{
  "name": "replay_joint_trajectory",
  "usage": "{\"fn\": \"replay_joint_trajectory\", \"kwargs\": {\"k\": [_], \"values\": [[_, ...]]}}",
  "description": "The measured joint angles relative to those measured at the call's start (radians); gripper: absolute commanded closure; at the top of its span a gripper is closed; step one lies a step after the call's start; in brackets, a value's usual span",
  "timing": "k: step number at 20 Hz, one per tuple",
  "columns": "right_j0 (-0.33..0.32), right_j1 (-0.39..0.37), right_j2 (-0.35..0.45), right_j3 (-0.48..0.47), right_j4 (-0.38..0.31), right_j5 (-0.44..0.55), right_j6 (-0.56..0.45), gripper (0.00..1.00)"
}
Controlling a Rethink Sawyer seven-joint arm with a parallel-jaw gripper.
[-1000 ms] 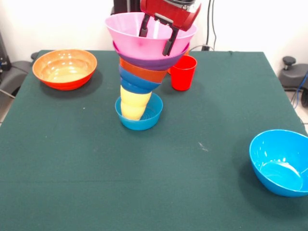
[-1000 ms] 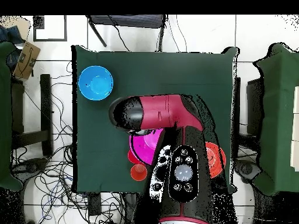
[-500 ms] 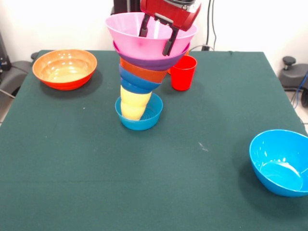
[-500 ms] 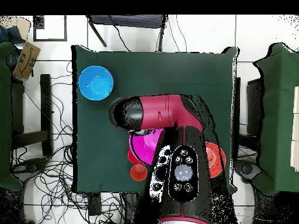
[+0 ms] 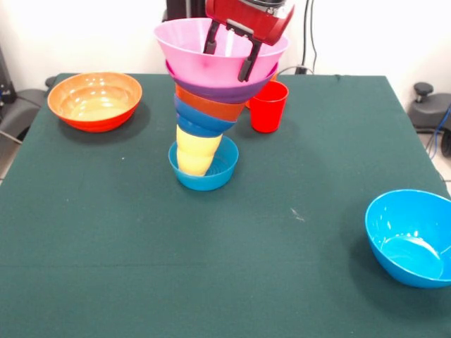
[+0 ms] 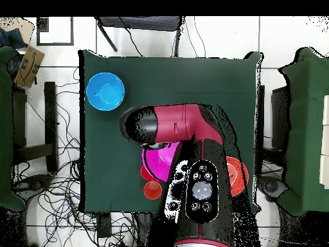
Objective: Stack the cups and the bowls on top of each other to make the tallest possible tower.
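The tower (image 5: 206, 113) stands mid-table: a small blue bowl (image 5: 204, 174) at the base, a yellow cup (image 5: 196, 151) in it, then blue, orange and purple bowls, with the large pink bowl (image 5: 187, 49) on top. My gripper (image 5: 225, 65) hangs at the pink bowl's rim and is open. One of its fingers (image 5: 210, 40) is inside the bowl, the other in front of its wall. From overhead the arm (image 6: 173, 122) hides most of the pink bowl (image 6: 156, 162). A red cup (image 5: 268, 105) stands just behind the tower on the table.
A large orange bowl (image 5: 95, 98) sits at the far left of the green table (image 5: 317, 176). A bright blue bowl (image 5: 411, 236) lies near the front right edge. Overhead, the blue bowl (image 6: 105, 91) and red cup (image 6: 152, 190) show beside the arm.
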Motion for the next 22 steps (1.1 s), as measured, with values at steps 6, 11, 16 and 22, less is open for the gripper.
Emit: {"fn": "replay_joint_trajectory", "kwargs": {"k": [6,11,16,22], "values": [[-0.011,0.000,0.000,0.000,0.000,0.000,0.000,0.00],[-0.018,0.000,0.000,0.000,0.000,0.000,0.000,0.00],[-0.019,0.000,0.000,0.000,0.000,0.000,0.000,1.00],[-0.028,0.006,0.004,-0.002,0.000,-0.002,0.000,1.00]]}}
